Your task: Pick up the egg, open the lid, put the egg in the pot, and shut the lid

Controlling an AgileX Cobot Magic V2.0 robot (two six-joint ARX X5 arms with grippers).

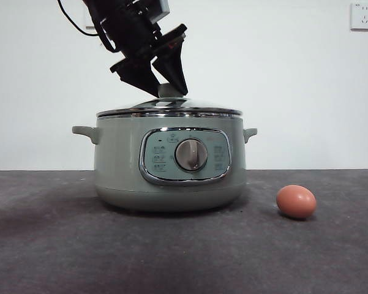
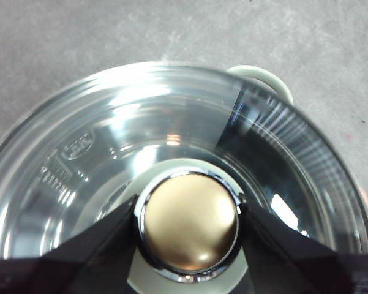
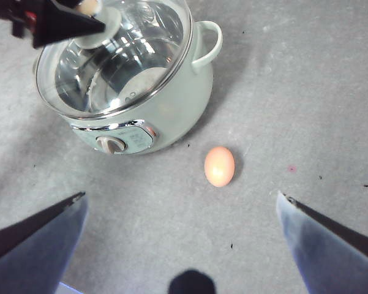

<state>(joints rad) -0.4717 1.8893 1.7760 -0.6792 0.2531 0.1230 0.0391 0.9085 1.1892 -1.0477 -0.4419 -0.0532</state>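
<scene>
Front: left gripper (image 1: 165,78) down on the knob of the lid (image 1: 169,109), lid seated on the pot (image 1: 169,164), egg (image 1: 296,201) on the surface (image 1: 49,245) beside it; left wrist: fingers (image 2: 104,236) pinching the knob; right wrist: right gripper (image 3: 180,202) high above the egg, fingers spread wide.

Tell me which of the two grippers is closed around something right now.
The left gripper: its jaws clamp the lid's knob on the pot. The right gripper hangs wide open above the table, holding nothing, over the egg.
</scene>
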